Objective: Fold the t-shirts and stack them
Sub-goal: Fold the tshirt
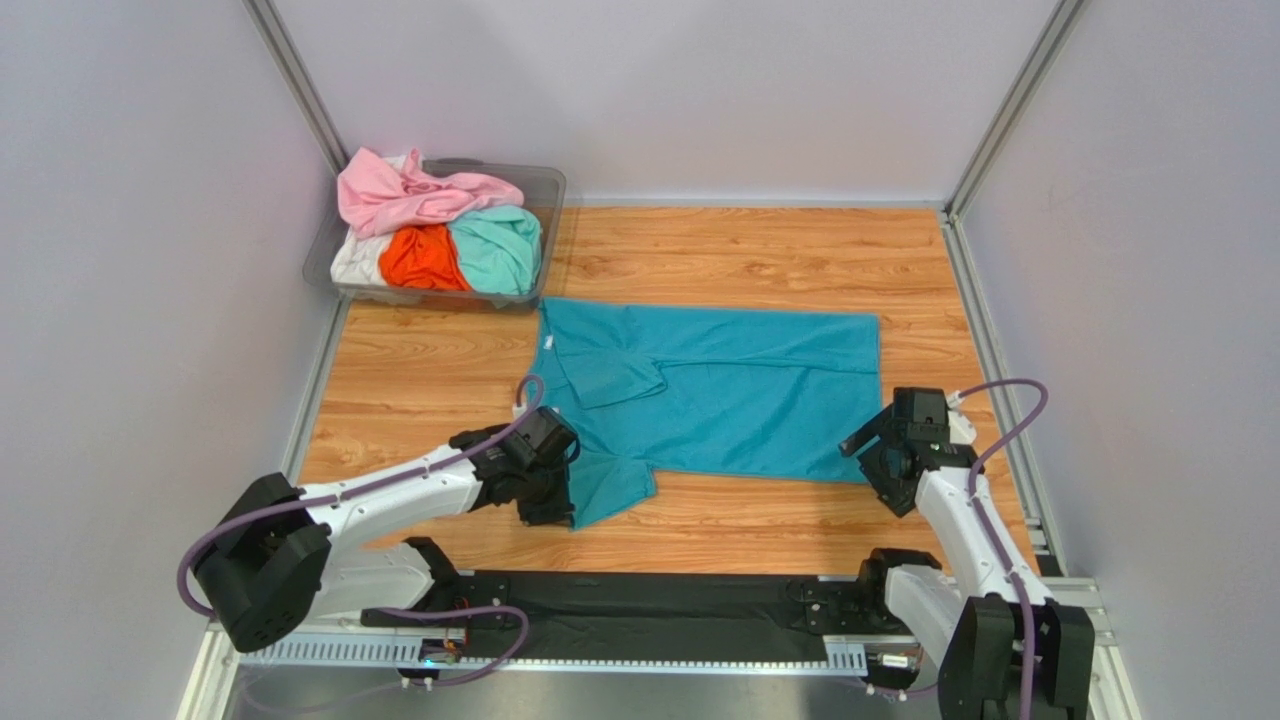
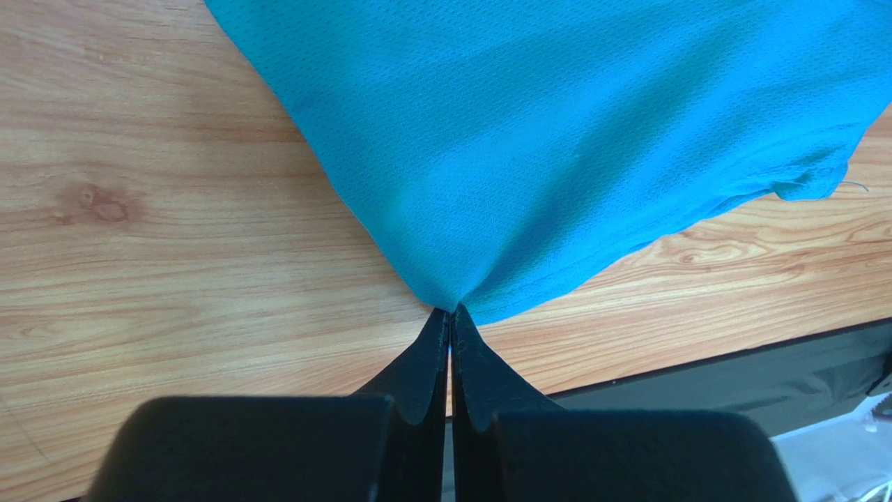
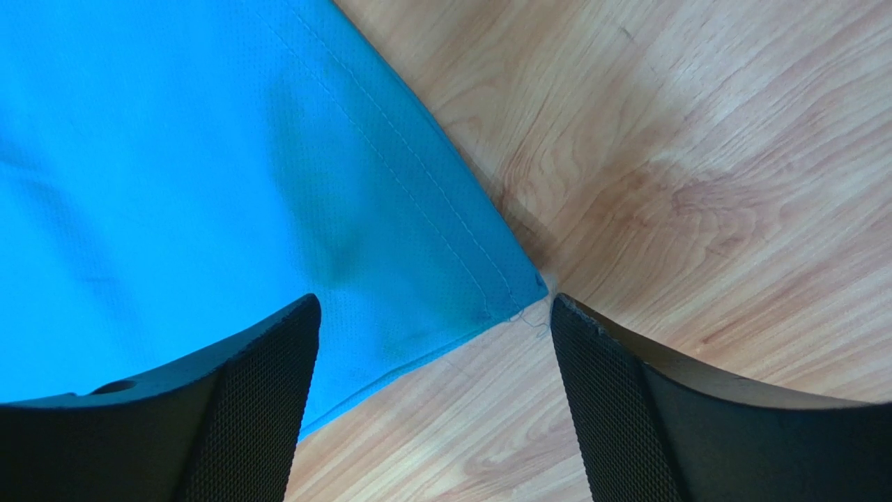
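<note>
The teal shirt (image 1: 721, 390) lies spread flat at centre frame on the table (image 1: 751, 255). The left gripper (image 2: 450, 312), lower left, is clamped on the shirt's near-left flap. The right gripper (image 3: 435, 303), lower right, straddles the hem corner with jaws apart. Upper left, other shirts (image 1: 421, 258) are heaped in the tub (image 1: 549, 188).

Wooden table (image 1: 751, 255) under teal t-shirt (image 1: 721, 398), clear tub (image 1: 550, 189)

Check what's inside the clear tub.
The tub holds crumpled t-shirts: pink shirt on top, orange shirt, mint green shirt, white shirt at the edge. Anything beneath is covered.
</note>
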Controlling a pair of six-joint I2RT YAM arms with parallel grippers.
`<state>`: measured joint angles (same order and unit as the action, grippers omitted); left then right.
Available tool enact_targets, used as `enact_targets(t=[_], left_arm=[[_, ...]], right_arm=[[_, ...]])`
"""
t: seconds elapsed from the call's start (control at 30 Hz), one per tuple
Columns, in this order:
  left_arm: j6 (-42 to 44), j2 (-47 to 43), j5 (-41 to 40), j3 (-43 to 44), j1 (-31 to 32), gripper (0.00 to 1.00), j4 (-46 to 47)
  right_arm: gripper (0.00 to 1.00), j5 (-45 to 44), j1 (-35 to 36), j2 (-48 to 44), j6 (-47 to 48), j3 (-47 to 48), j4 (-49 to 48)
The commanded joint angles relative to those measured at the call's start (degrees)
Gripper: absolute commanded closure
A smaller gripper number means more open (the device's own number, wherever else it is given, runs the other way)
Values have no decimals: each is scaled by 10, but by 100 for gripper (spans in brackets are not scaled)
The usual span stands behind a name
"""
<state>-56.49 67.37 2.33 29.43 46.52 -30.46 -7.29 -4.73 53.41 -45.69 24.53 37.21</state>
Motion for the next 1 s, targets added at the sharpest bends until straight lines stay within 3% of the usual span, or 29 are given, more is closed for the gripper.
enact_targets(t=[0.0,0.2,0.27,0.3,0.4,0.43,0.7,0.97], left_arm=[[1,-11,-14,20,3,100,-15],[0,-11,-18,26,3,100,-21],[1,-11,-19,30,3,100,-24],[1,-9,-19,32,3,100,-26],[2,-10,-18,34,3,100,-27],[1,-10,-18,34,3,100,-28],[3,-30,-17,43,3,100,-30],[23,-39,-22,73,3,100,-32]], right_arm=[[18,-19,-16,13,-9,-19,-31],[21,-7,-54,-2,-20,-37,-25],[29,-7,-62,-14,-24,-41,-24],[39,-4,-65,-19,-24,-42,-24],[55,1,-66,-23,-21,-45,-28],[67,3,-66,-24,-20,-46,-29],[99,30,-66,-30,-3,-41,-29],[100,52,-66,-59,22,-14,0]])
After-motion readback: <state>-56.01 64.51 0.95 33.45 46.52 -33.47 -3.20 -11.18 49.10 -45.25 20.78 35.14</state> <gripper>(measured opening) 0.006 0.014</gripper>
